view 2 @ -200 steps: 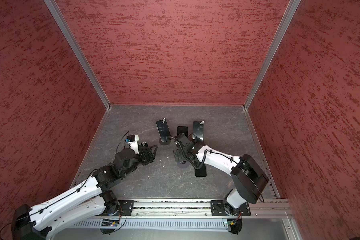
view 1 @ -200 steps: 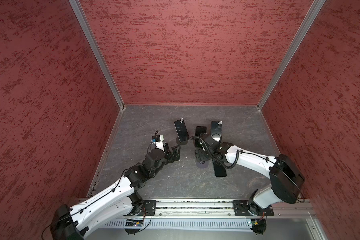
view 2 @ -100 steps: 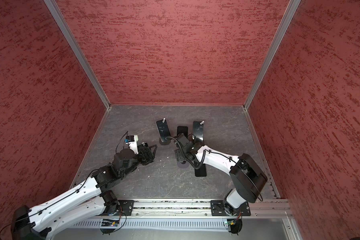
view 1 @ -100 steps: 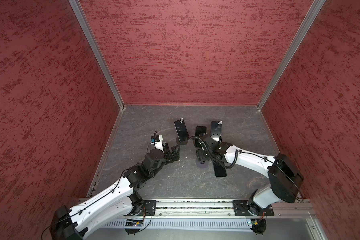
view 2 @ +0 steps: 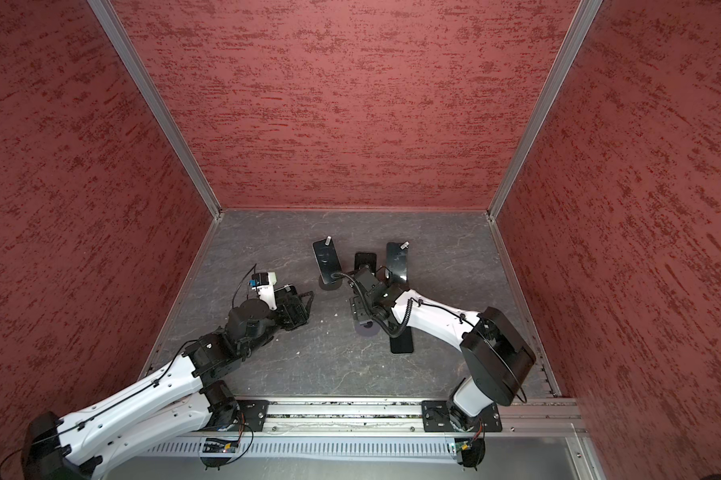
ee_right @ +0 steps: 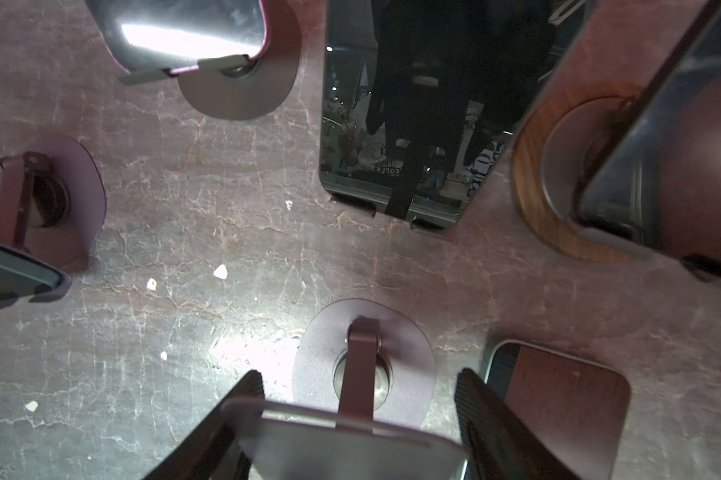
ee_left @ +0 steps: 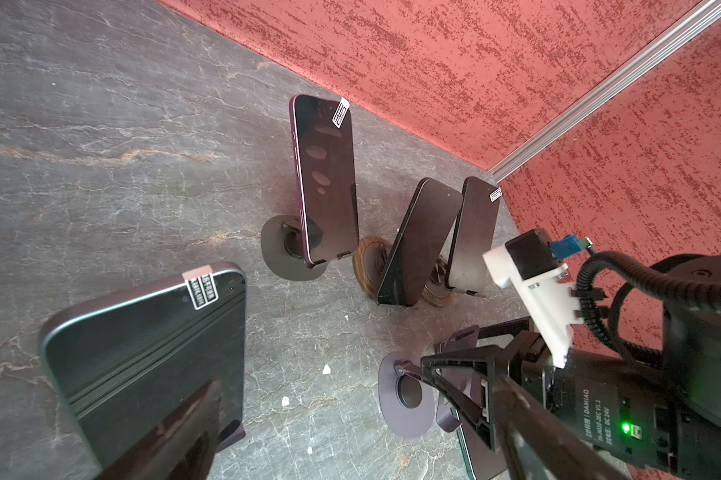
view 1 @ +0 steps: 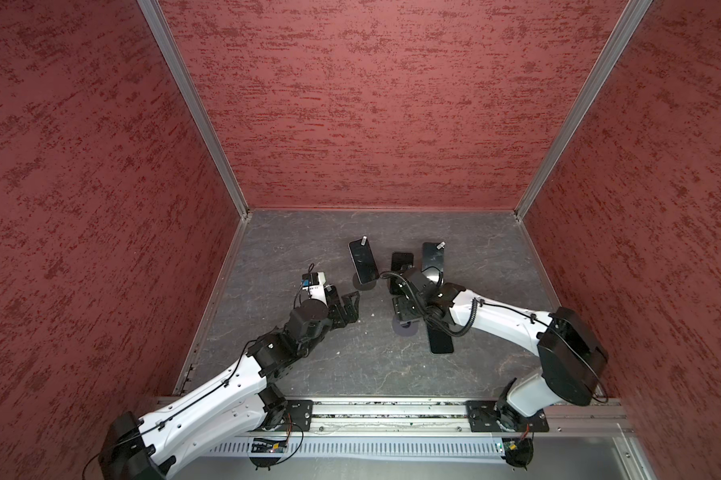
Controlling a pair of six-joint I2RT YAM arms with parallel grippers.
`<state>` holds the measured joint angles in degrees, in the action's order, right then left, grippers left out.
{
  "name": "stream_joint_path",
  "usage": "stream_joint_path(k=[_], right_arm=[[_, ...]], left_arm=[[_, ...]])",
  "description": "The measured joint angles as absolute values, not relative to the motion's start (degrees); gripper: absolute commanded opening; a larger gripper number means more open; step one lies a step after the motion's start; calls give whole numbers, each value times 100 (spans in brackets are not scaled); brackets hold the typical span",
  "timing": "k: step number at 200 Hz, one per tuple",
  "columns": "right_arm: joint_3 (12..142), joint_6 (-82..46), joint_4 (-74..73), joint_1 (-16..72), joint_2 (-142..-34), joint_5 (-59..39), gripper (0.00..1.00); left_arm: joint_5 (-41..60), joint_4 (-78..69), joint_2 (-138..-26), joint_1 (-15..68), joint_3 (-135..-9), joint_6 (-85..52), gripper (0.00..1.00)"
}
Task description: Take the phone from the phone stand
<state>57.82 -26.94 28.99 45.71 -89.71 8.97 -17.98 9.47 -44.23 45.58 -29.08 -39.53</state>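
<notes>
Grey floor [view 1: 309, 361]: five phones [ee_left: 329, 178], five stands [ee_left: 275, 249]; left gripper [view 1: 352, 305] spread; right gripper [ee_right: 359, 384] straddles bare stand [ee_right: 317, 345], grip unclear.

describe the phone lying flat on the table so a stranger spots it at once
Find the right arm over the grey table. Under its wrist, toward the front rail, lies a dark phone. It alone lies flat; the other phones lean on stands.

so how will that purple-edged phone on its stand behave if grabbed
Likely stiff: the phone looks a rigid flat slab. Probably slippery, its glass is glossy. It leans on a slim stand with a small round base, so a push may tip both.
</notes>
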Motion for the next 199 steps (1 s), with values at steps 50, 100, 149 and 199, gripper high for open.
stream_joint_path(k=[50,100,149,199], right_arm=[[5841,-2768,3044,4611,-9030,1026,64],[5887,-2803,3118,4641,-9061,1098,57],[5887,-2803,3146,4641,-8967,1094,57],[5887,-2834,3238,4641,-8608,1098,57]], left_arm=[[-1796,947,-4418,4558,-2895,-3988,99],[-1791,945,-4348,4554,-2862,-4029,99],[-1789,945,-4300,4554,-2816,-4049,100],[-1789,945,-4274,4554,-2816,-4069,99]])
